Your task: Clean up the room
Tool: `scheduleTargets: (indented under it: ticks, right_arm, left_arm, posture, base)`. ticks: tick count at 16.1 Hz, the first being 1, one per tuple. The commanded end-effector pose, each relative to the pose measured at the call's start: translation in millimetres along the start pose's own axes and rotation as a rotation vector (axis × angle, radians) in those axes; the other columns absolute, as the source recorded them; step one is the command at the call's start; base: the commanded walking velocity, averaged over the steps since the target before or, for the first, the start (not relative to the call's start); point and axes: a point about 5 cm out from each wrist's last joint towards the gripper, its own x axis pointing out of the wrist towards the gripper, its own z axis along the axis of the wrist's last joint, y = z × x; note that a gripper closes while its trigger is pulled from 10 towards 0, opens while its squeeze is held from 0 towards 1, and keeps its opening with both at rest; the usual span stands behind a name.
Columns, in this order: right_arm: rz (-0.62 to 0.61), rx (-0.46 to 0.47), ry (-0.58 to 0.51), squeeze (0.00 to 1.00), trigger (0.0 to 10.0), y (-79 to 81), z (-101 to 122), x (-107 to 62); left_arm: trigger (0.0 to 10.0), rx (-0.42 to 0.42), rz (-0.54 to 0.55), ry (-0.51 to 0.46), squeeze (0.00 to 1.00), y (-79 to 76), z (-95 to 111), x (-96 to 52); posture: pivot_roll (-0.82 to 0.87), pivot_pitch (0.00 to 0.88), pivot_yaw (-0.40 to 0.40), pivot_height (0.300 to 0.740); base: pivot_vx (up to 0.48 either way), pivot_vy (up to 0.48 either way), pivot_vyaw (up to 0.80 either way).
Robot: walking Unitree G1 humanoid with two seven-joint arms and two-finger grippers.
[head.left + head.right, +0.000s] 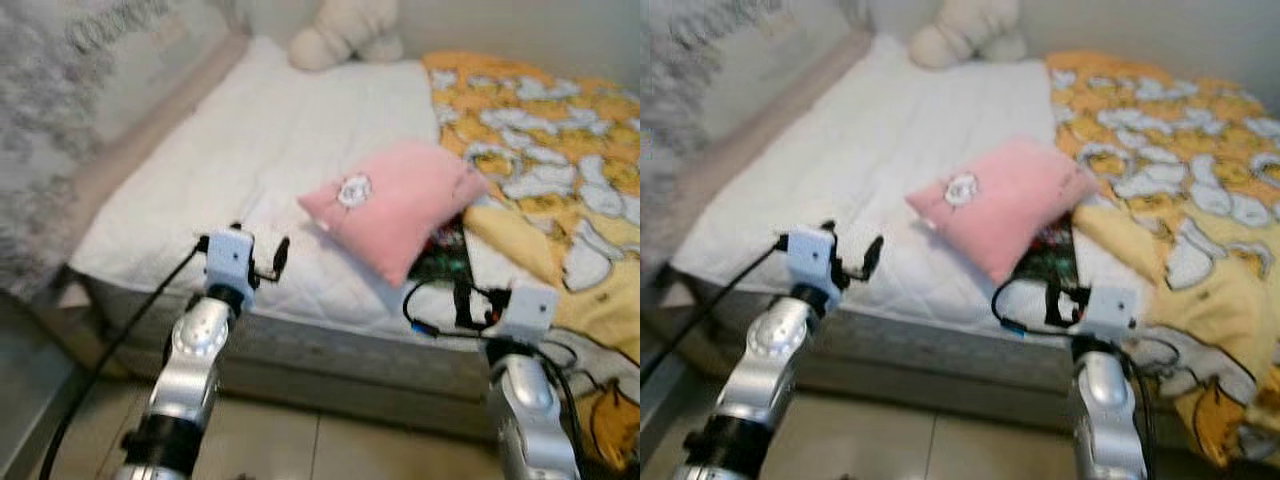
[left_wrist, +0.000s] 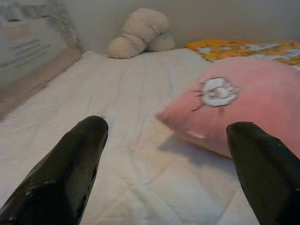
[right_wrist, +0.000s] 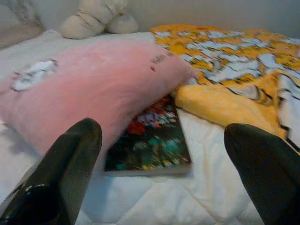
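With both the left gripper (image 2: 164, 164) and right gripper (image 3: 159, 164) spread wide and empty, you risked dragging the soft pink square pillow (image 1: 392, 203) at frame centre off the dark glossy book (image 3: 152, 140) beneath it.

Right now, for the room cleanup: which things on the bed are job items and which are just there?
Job items:
pink pillow
book, partly under the pillow
yellow blanket, rumpled
left gripper and right gripper, both open, empty

Just there:
cream plush toy
white mattress
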Motion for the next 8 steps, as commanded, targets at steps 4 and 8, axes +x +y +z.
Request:
scheduleTargets:
  ticks: [4, 8]
  right_arm:
    - [0.014, -0.003, -0.018, 0.0, 10.0, 4.1, 5, 7.2]
    - [-0.023, 0.008, 0.026, 0.0, 10.0, -3.2, -4, 5.5]
  left_arm:
    - [10.0, 0.027, 0.038, 0.015, 0.6, 5.7, 2, 5.4]
    - [10.0, 0.066, -0.006, 0.037, 1.0, -4.8, 2, 11.8]
  posture:
    - [0.11, 0.0, -0.041, 0.74]
    - [0.11, 0.0, -0.033, 0.74]
  base:
    - [0.277, 0.394, 0.0]
    - [0.089, 0.08, -0.18]
